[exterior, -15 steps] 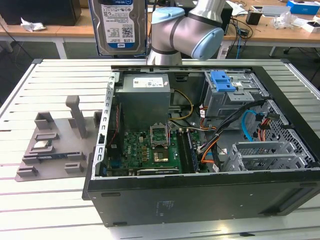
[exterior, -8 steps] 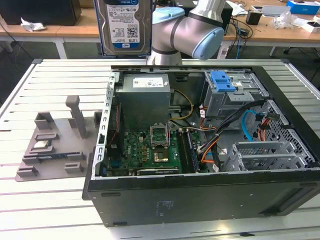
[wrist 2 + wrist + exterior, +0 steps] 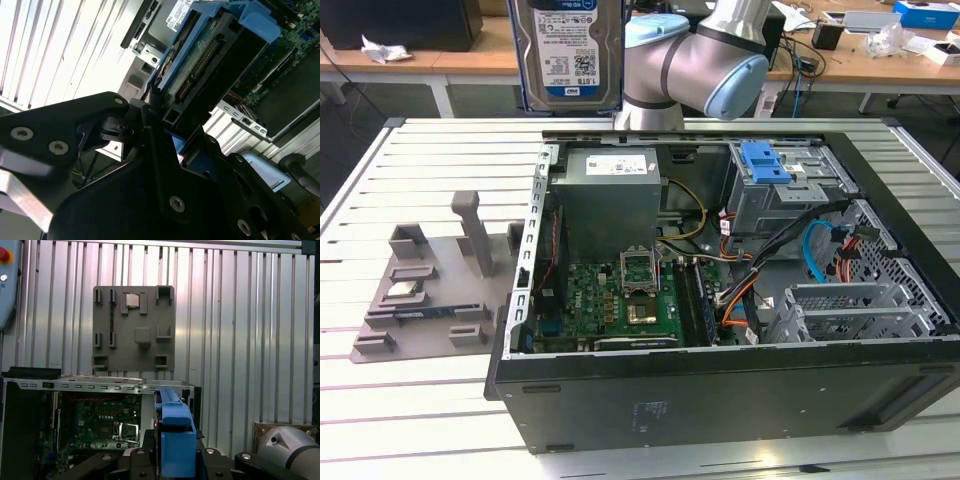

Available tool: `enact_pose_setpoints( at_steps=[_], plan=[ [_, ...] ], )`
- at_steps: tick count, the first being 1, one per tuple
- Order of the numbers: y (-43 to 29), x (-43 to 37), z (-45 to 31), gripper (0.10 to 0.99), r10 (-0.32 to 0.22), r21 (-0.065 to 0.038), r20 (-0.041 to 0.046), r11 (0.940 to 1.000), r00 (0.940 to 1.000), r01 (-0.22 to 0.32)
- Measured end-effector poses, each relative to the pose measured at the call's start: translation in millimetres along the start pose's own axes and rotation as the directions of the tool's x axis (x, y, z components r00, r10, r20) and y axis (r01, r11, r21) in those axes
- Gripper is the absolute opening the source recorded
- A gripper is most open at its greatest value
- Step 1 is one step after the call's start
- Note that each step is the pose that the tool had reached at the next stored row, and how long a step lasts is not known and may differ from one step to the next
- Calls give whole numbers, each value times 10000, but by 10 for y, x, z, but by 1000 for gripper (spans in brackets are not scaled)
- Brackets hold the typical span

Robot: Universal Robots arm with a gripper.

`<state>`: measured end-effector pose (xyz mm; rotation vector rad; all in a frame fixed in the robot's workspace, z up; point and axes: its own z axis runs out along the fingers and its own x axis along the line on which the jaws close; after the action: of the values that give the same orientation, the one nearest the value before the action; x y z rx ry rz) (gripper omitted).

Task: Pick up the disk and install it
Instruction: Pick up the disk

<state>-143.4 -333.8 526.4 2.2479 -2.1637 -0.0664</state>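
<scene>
The end effector (image 3: 159,114) grips the disk (image 3: 566,50) upright, aloft near the open computer case (image 3: 720,400). A good carry wants a firm, square hold — no tilt, well clear of its walls.

A parts holder (image 3: 430,290) is laid beside the computer case (image 3: 720,400), on the exterior view's left; the disk (image 3: 567,50) is held above the case.

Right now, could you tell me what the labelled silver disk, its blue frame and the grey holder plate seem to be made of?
The flat silver rectangular disk: bare metal casing, dull sheen, with a paper-like label. Its blue bracket: likely moulded plastic, matte, evenly coloured. The grey holder plate: probably plastic, matte, uniform grey with blocky raised slots.
</scene>
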Motion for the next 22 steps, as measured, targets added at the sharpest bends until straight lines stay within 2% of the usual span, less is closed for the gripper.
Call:
enact_pose_setpoints(
  at_steps=[20,21,22],
  plan=[
    [9,236,0,369,1,0,0,10000,10000,-1],
    [10,270,2,369,1,0,0,10000,10000,-1],
    [13,353,9,369,1,0,-1,10000,10000,-1]
  ],
)
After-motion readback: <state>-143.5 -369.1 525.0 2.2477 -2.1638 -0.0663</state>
